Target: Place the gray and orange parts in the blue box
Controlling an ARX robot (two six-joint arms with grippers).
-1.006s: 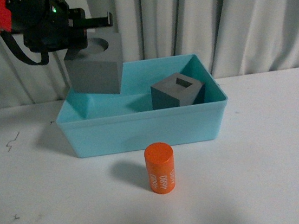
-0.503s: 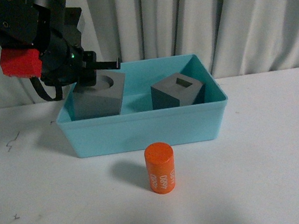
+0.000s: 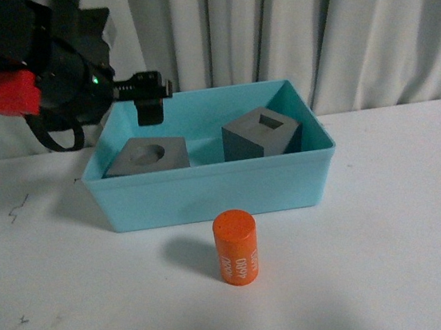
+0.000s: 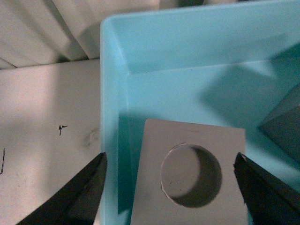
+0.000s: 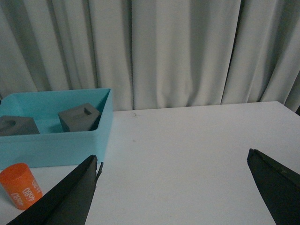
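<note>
Your left hand [image 3: 151, 107] is hovering released above the left end of the blue box [image 3: 208, 192], fingers spread wide and gripping nothing. Directly beneath it the gray cube with the round recess [image 3: 148, 154] is lying flat on the box floor, recess up, close to the left wall. The spread is clearing the cube on both sides, so a straight lift looks safe.

The gray cube with the square recess [image 3: 261, 134] is sitting at the right end, slightly turned and apart from the first. The orange cylinder [image 3: 236, 247] is standing upright on the tabletop [image 3: 399, 240], just in front of the box and outside it. By my reading it is the one part left.

Your right hand [image 5: 171, 187] is waiting released and empty, with the cylinder in its view.

The tabletop is showing white and matte, with small dark marks at the left. A pale pleated curtain [image 3: 267, 22] is closing off the room behind.
</note>
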